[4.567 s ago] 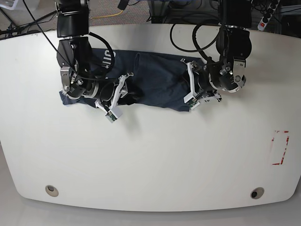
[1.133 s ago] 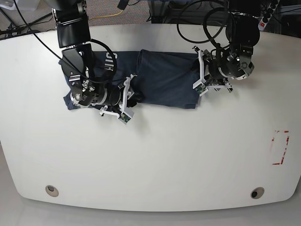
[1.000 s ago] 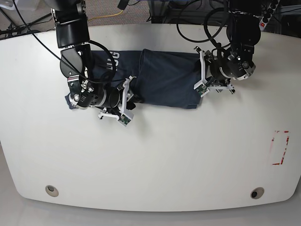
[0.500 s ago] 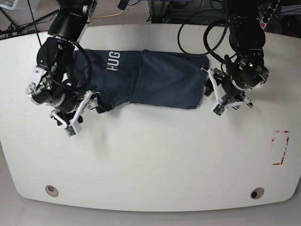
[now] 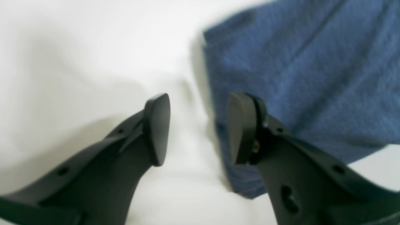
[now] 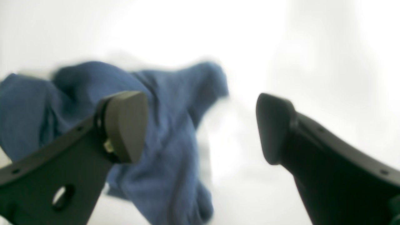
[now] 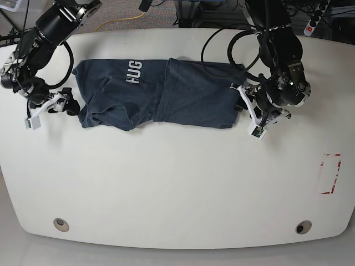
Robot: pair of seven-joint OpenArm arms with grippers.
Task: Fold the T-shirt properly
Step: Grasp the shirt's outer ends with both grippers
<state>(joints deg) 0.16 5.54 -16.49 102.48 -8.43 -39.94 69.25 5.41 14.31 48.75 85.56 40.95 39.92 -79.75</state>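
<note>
The right claw (image 6: 200, 128) stands wide open and holds nothing; in its wrist view a bunched blue edge of the T-shirt (image 7: 161, 94) lies behind its left finger, and white bench (image 7: 177, 183) shows between the jaws. In the base view this claw (image 7: 47, 108) is just beside the T-shirt's left end, apart from the cloth. The left claw (image 5: 197, 128) is partly open and also empty: one finger is over bare bench, the other over the hem of the T-shirt, and nothing is between them. In the base view it (image 7: 252, 119) is just beside the T-shirt's right end.

The T-shirt lies on the far half of the bench as a long band. Its right part is folded over the middle, so only the letters "HUG" can be read on the left part. The near left corner of the T-shirt is still wrinkled and bunched.

It seems that one fold is laid and both arms have let go, so the step in hand is probably to prepare a new grasp. The next move likely calls for smoothing the crumpled left corner, then taking one end by both corners and bringing it over the other end.

There are no containers to be seen near the T-shirt.
</note>
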